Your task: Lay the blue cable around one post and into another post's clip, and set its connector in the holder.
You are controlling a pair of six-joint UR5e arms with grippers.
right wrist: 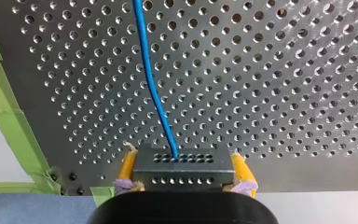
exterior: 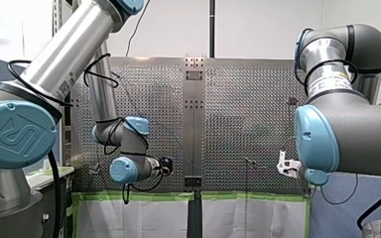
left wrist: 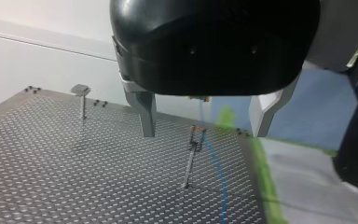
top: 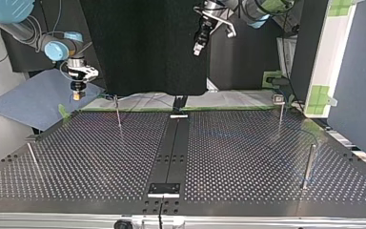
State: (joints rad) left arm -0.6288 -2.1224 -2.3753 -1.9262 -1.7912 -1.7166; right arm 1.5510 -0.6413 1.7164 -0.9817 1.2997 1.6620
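The blue cable [right wrist: 148, 70] runs out of a dark grey connector [right wrist: 182, 171] and away over the perforated table. My right gripper [right wrist: 182, 155] is shut on that connector, a yellow pad on each side. In the top view this right gripper [top: 78, 91] hangs over the far left corner, just off the plate. My left gripper [left wrist: 202, 135] is open with nothing between its metal fingers; it hovers high above the table's far edge [top: 199, 45]. Ahead of it stands a thin post with a clip [left wrist: 192, 154], and the blue cable [left wrist: 216, 172] passes right beside that post.
Thin posts stand on the plate: far left [top: 118, 113], near left [top: 32, 157], far right with a small head [top: 280, 107], near right [top: 309, 166]. A dark centre strip [top: 171, 148] splits the plate. Green tape [left wrist: 261, 168] marks the edge.
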